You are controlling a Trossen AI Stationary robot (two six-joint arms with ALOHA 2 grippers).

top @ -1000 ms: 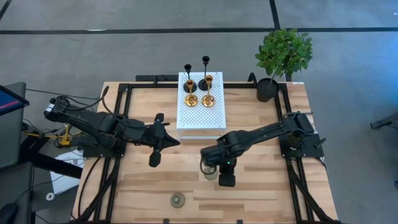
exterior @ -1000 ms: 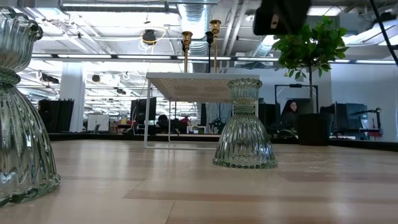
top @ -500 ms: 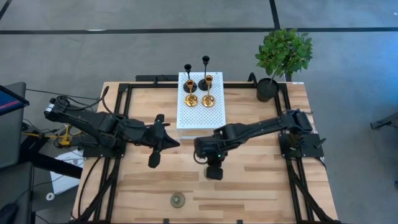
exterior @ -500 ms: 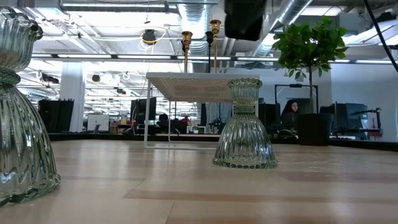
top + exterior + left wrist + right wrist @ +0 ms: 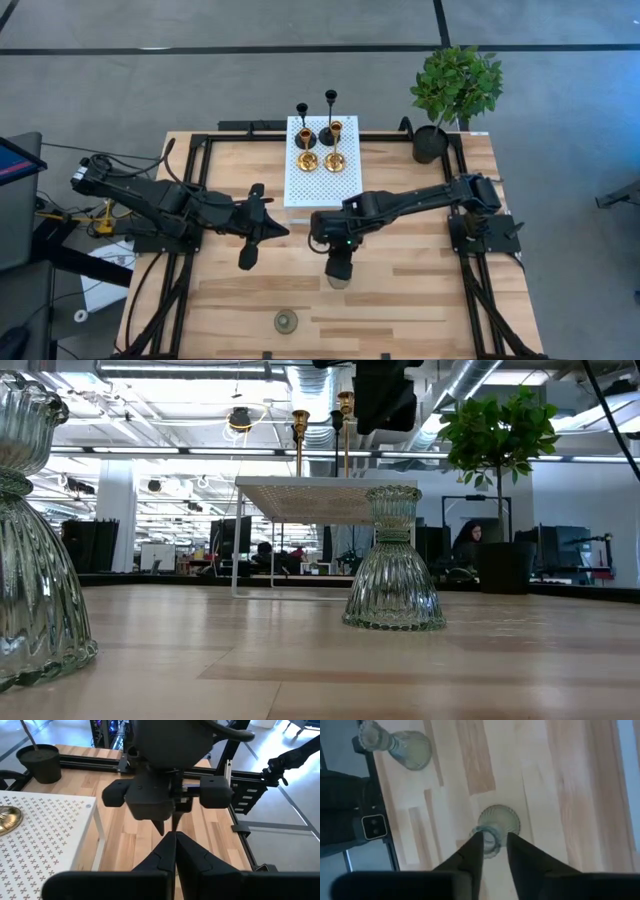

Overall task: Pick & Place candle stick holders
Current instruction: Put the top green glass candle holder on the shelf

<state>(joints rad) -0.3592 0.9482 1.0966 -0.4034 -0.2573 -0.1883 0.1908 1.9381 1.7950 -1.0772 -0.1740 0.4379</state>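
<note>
A grey-green ribbed glass holder (image 5: 393,560) stands upright on its round base on the table; it also shows in the right wrist view (image 5: 495,827). My right gripper (image 5: 494,840) hangs open above it, pointing down, one finger on each side of its top cup, clear of it in the low view (image 5: 385,420). A second grey-green holder (image 5: 287,321) stands near the front edge. Two black holders (image 5: 302,132) and two gold holders (image 5: 306,160) stand on the white stand (image 5: 322,185). My left gripper (image 5: 283,231) is shut and empty left of centre.
The black plant pot (image 5: 430,145) with its green plant stands at the far right corner. The second glass holder stands close to the low camera (image 5: 30,530). Black frame rails (image 5: 195,165) run along the table's sides.
My right gripper has gone toward the table's left edge and come down a little, ending over the grey-green holder, which has kept still.
</note>
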